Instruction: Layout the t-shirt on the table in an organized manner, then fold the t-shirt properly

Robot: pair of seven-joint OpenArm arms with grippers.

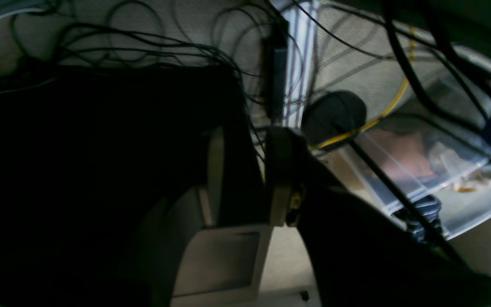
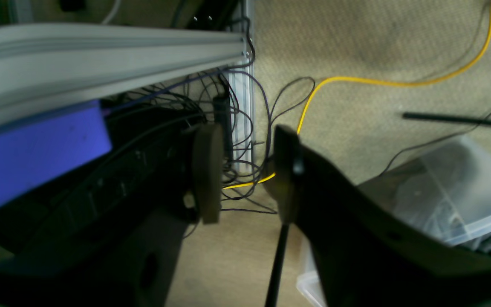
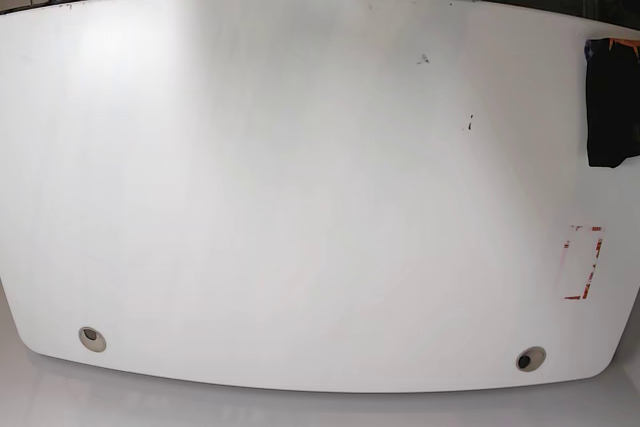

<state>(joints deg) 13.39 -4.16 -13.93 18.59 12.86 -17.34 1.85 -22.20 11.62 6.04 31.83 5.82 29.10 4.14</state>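
The shirt [image 3: 610, 102] lies folded, a compact dark bundle at the table's [image 3: 300, 177] right edge — the task looks finished. Both grippers [image 1: 245, 179] [image 2: 245, 170] hang over the floor, off the table's edge, jaws apart, empty.

A robotics lab or workshop: a large glossy white table [image 3: 300, 197] with a taped red-and-white rectangle [image 3: 584, 263], aluminium frame rails [image 2: 100, 51], tangles of black cables [image 1: 143, 47] and a yellow cable [image 2: 399, 81] over beige carpet [image 2: 356, 38] (plus a clear plastic storage bin [image 2: 463, 192])
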